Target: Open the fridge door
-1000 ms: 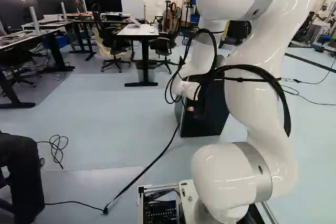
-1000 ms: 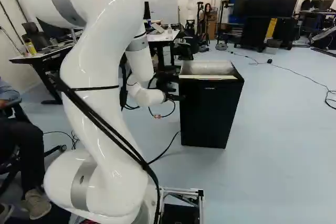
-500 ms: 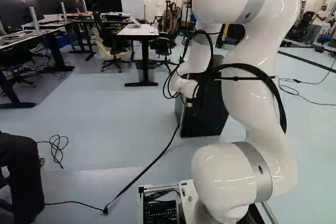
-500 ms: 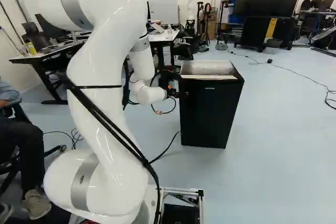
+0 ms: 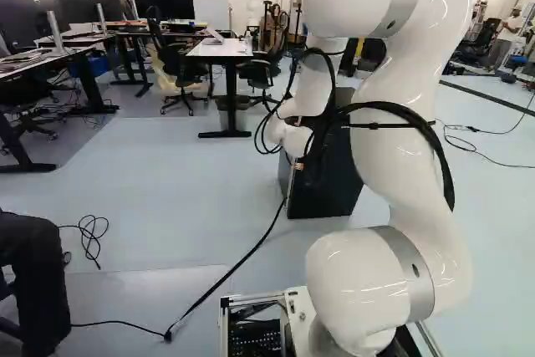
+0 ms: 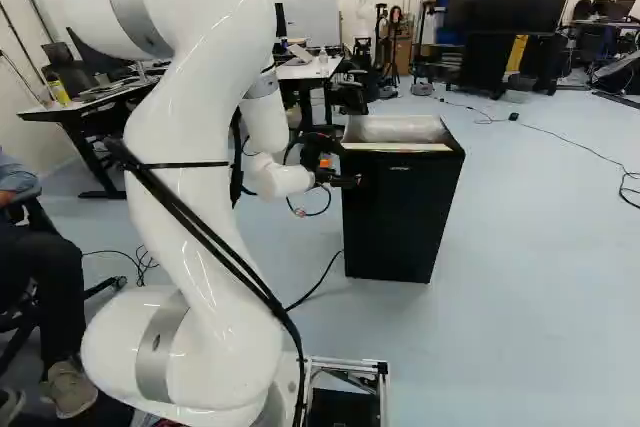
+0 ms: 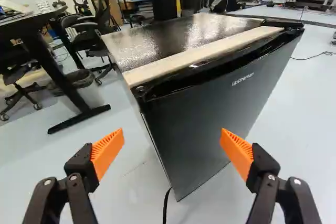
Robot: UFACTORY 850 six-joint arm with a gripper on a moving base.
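Note:
The gripper [image 6: 345, 181] is at the near left upper corner of the black fridge [image 6: 402, 217] in the right base view. In the wrist view the gripper [image 7: 172, 142] stands open, its orange pads wide apart with nothing held. The dark fridge door [image 7: 210, 114] looks shut and lies ahead; its near vertical edge runs between the fingers' lines of sight. One finger appears over the door face, the other over the floor beside the fridge. Whether either touches the door, I cannot tell. A light strip [image 7: 199, 55] runs along the fridge top behind the door's upper edge.
A desk [image 7: 32, 19] with a dark leg and a bin [image 7: 84, 85] stand beyond the fridge's side. A black cable [image 5: 242, 261] crosses the floor from the base toward the fridge. A seated person is at the left of both base views. Another robot [image 6: 363, 12] stands far back.
The arm's upper part has shifted left and lower in the left base view. By the fridge's upper corner, the wrist and gripper have turned and risen slightly. Base and fridge have stayed put.

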